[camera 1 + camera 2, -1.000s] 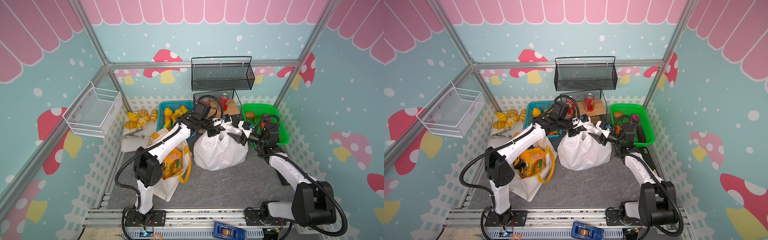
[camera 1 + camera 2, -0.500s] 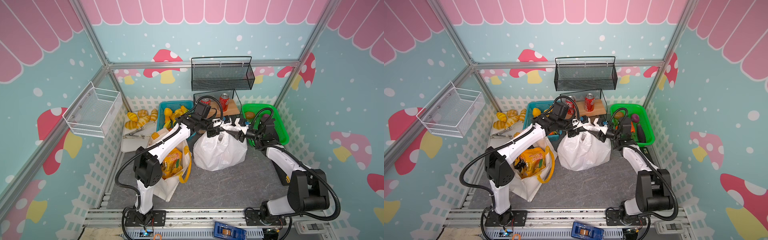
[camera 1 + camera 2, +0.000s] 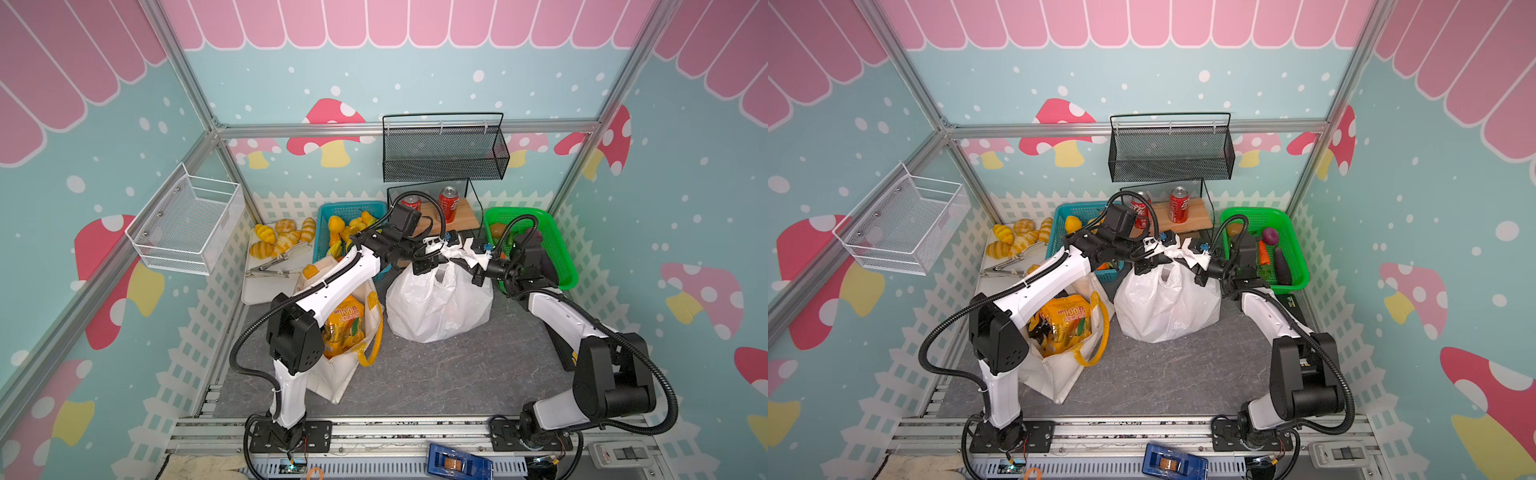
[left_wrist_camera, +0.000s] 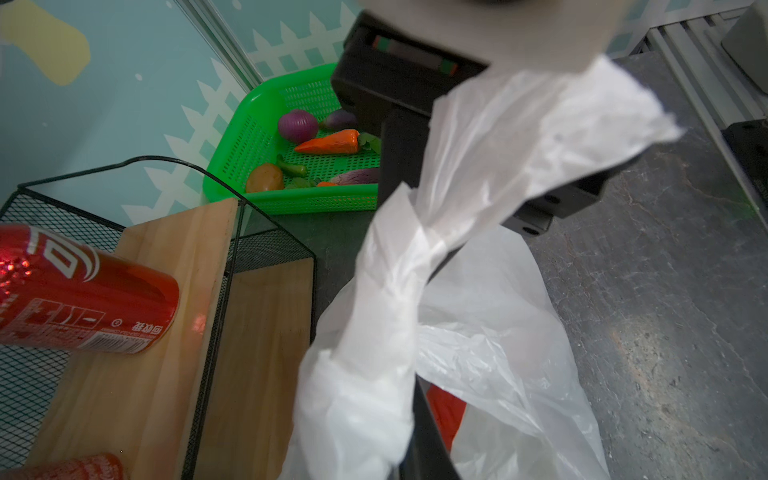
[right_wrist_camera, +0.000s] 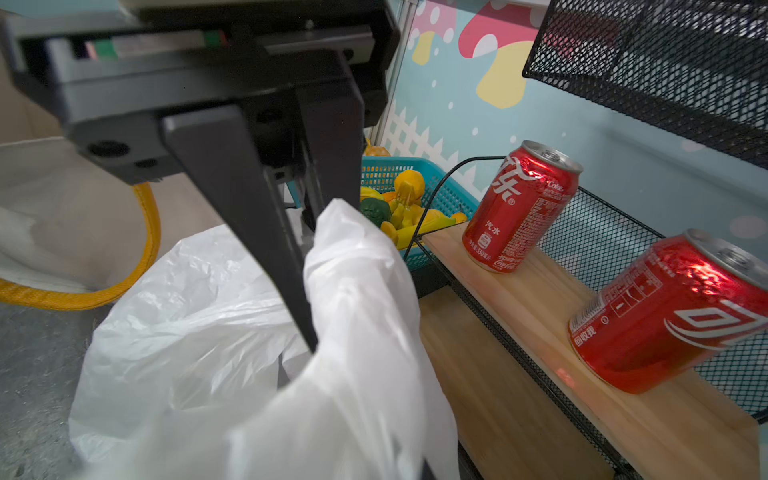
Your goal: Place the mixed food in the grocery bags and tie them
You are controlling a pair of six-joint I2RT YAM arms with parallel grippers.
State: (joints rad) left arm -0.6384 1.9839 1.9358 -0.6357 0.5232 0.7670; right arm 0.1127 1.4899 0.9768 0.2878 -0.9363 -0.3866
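Note:
The white plastic bag (image 3: 440, 303) stands mid-table with its loop handles (image 3: 453, 248) twisted together above it. My left gripper (image 3: 434, 255) is shut on one handle (image 4: 374, 332) from the left. From the right, my right gripper (image 3: 476, 264) is shut on the other handle (image 5: 357, 332). Something red (image 4: 446, 411) shows inside the bag's mouth. The cream canvas tote (image 3: 332, 378) leans beside the left arm and holds an orange-yellow packet (image 3: 345, 324). A carrot (image 4: 332, 141) and an eggplant (image 4: 361, 176) lie in the green basket (image 3: 561, 266).
Behind the bag, two red cans (image 3: 449, 203) stand on a wooden shelf in a black wire rack. A blue basket (image 3: 332, 208) of yellow fruit and a white tray (image 3: 257, 291) with bread rolls and tongs sit at the back left. Wire baskets hang on the walls.
My right gripper has swung in a little toward the bag's twisted handles and shut on one. The left gripper has stayed at the handles, its jaws easing slightly.

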